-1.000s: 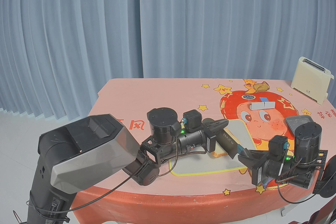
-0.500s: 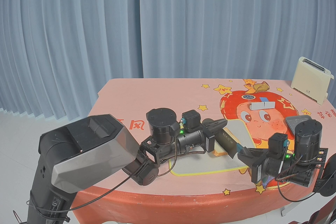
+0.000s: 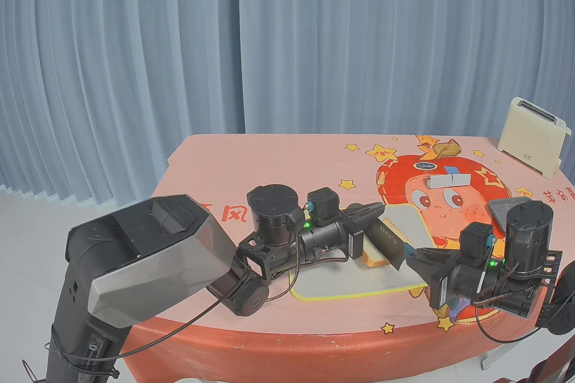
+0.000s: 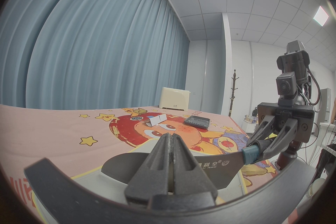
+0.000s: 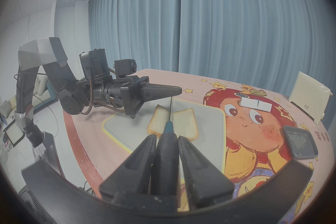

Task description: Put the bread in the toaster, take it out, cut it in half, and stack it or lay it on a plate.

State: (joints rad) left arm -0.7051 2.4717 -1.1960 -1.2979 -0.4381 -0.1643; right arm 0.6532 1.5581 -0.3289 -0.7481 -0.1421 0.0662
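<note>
Right gripper [image 5: 166, 140] clamps the dark broad-bladed knife [image 4: 213, 167] at the tan toast slice [image 5: 185, 123]. Left gripper [image 5: 173, 89], pinched shut above it, isn't pinning it, so I reckon it could skid.

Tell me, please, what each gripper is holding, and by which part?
The right gripper grips the knife by its handle; left gripper, shut, holds nothing.

I have the bread [image 5: 185, 124] on the cutting board [image 3: 335, 279] at the near edge of the desk [image 3: 251, 163]. My left hand [image 3: 374, 212] is just left of it, and my right hand [image 3: 417, 257] holds the knife [image 3: 386, 240] across it from the right. The plate [image 3: 500, 206] lies right of the board, with the toaster [image 3: 533, 145] behind it at the far right corner.
</note>
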